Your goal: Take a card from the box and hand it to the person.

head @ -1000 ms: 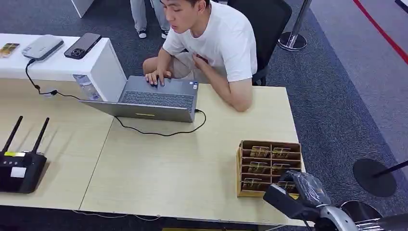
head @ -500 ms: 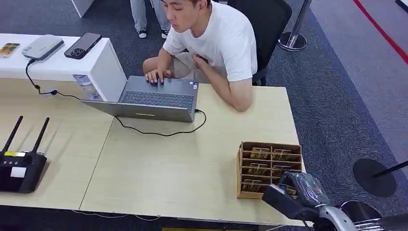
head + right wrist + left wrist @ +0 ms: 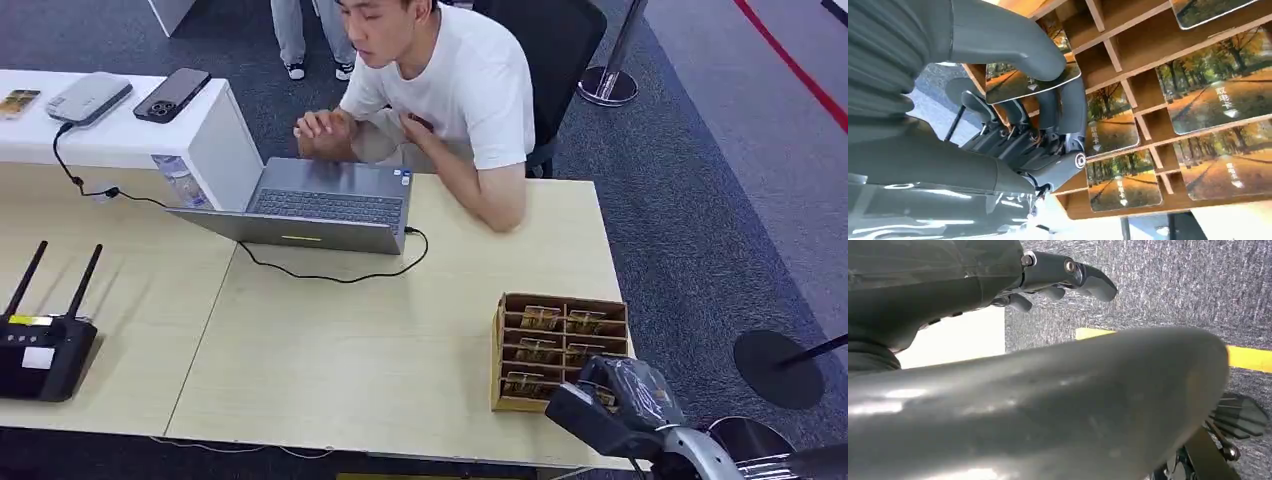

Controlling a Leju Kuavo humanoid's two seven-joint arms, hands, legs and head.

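Note:
A wooden box [image 3: 497, 345] with several compartments stands at the table's near right corner, cards with an autumn tree picture leaning in its slots [image 3: 1198, 100]. My right hand [image 3: 622, 398] is at the box's near right corner. Up close, my right hand [image 3: 1013, 140] pinches one card [image 3: 1034, 84] between thumb and fingers, just above a near slot. The person [image 3: 450, 80] sits across the table with the hands apart, one raised beside the laptop. My left hand [image 3: 1058, 272] hangs over the carpet with its fingers apart and nothing in them.
A grey laptop [image 3: 320, 205] with a black cable lies in front of the person. A black router [image 3: 40, 350] stands at the table's near left. A phone [image 3: 172, 93] and a grey device rest on the white side table. Stanchion bases stand on the carpet at right.
The person lifted a hand off the laptop keyboard. My right hand shifted slightly nearer and lower at the box's corner.

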